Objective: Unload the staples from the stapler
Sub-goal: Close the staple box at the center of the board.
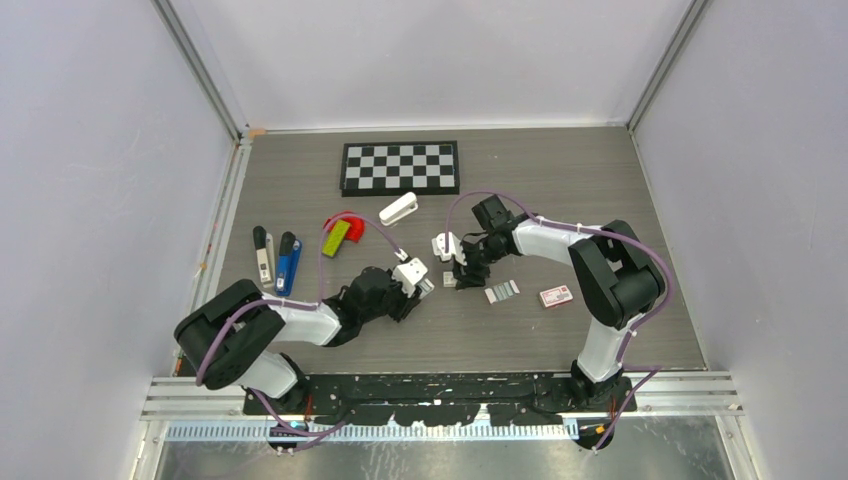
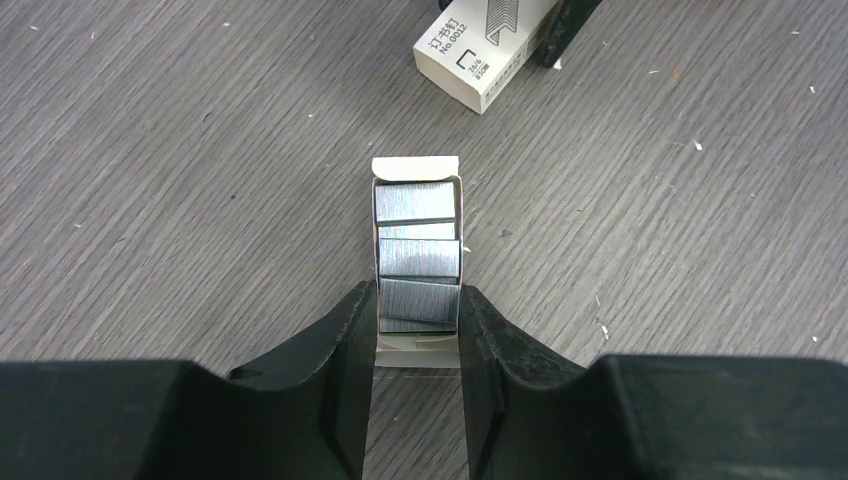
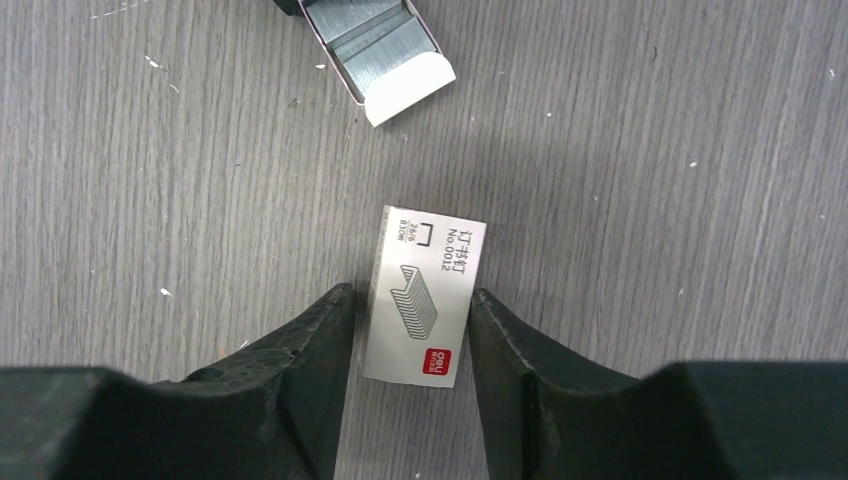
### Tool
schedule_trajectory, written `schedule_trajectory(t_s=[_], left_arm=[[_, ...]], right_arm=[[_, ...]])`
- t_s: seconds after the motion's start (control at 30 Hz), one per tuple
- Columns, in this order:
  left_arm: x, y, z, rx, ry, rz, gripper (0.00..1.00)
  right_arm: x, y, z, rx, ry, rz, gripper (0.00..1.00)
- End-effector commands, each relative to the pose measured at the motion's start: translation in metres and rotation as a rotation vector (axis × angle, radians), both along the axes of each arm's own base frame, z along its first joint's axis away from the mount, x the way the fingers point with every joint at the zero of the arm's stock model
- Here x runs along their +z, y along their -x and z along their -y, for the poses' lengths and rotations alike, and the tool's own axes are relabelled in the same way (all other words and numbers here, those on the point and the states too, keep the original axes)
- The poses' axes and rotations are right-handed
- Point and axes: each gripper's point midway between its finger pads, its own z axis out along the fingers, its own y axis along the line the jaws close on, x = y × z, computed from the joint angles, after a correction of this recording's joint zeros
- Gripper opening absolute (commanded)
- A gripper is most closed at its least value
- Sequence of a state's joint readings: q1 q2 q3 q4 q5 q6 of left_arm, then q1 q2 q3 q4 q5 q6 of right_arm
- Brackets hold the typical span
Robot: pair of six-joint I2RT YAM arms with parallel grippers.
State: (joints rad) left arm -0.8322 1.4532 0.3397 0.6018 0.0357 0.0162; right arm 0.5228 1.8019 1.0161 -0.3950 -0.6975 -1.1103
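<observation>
The blue stapler [image 1: 288, 262] lies at the left of the table, away from both grippers. My left gripper [image 2: 417, 295] is shut on the near end of an open white tray of staples [image 2: 418, 235], which rests on the table. That tray [image 3: 375, 40] also shows at the top of the right wrist view. My right gripper [image 3: 412, 295] straddles the white staple-box sleeve [image 3: 425, 300]. Its right finger [image 3: 500, 340] is at the sleeve's edge, and a thin gap remains at the left finger. Seen from above, both grippers [image 1: 424, 287] [image 1: 452, 277] meet mid-table.
A white stapler [image 1: 398, 208] and a checkerboard [image 1: 400, 166] lie at the back. A green block [image 1: 336, 238] with a red piece and a black-and-white tool [image 1: 263, 255] sit near the blue stapler. Loose staple strips [image 1: 502, 291] and a red-and-white box [image 1: 556, 296] lie to the right.
</observation>
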Motion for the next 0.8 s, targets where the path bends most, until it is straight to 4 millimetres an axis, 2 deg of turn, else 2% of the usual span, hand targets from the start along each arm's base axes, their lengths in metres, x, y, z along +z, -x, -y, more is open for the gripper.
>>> schedule_trajectory(t_s=[0.0, 0.2, 0.77], left_arm=[[0.001, 0.004, 0.011, -0.064, 0.013, 0.012, 0.34], [0.001, 0.006, 0.013, -0.08, 0.018, 0.01, 0.34], [0.0, 0.009, 0.025, -0.147, 0.018, 0.01, 0.34]], right_arm=[[-0.004, -0.004, 0.003, 0.042, 0.024, 0.064, 0.46], [-0.004, 0.0, 0.005, 0.071, 0.033, 0.067, 0.42], [-0.003, 0.013, 0.009, 0.157, 0.042, 0.04, 0.4]])
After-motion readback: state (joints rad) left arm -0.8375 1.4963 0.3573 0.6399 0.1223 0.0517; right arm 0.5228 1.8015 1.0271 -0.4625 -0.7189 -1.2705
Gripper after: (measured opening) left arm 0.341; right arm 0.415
